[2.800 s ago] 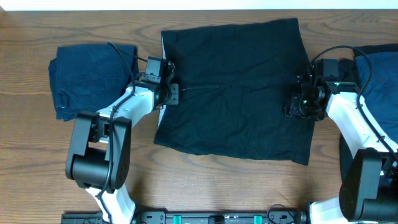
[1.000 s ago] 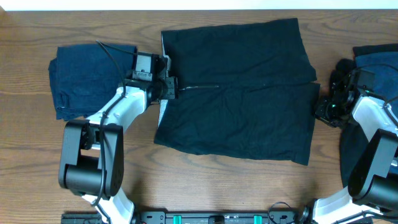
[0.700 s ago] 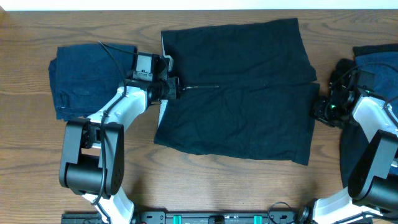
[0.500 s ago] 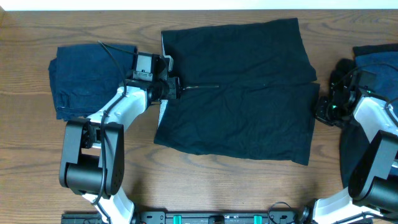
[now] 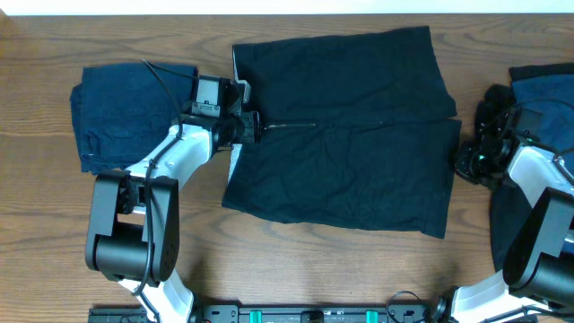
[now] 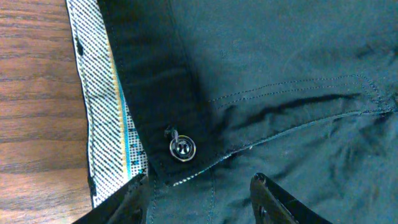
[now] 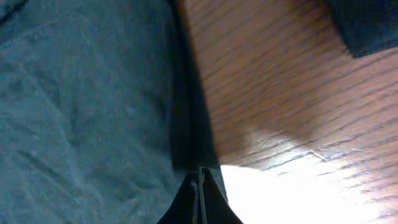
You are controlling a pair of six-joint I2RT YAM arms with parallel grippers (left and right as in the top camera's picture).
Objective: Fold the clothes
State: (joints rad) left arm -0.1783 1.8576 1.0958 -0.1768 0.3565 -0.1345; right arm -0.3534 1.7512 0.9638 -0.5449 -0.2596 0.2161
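The black shorts (image 5: pixel 341 126) lie spread flat in the middle of the table. My left gripper (image 5: pixel 248 126) sits at their left waistband edge. In the left wrist view it (image 6: pixel 199 199) is open, fingers astride the waistband just below a metal button (image 6: pixel 180 149), with the pale dotted inner strip (image 6: pixel 102 106) to the left. My right gripper (image 5: pixel 463 161) is at the shorts' right hem. The right wrist view shows its jaws (image 7: pixel 200 173) shut, with the dark hem edge (image 7: pixel 189 124) running into the tips.
A folded navy garment (image 5: pixel 126 112) lies left of the left arm. More navy and black clothes (image 5: pixel 547 99) are piled at the right edge, beside the right arm. Bare wood (image 7: pixel 280 93) shows right of the hem.
The right gripper moved from over the shorts out to their right hem and shut there. The left gripper has opened at the waistband.
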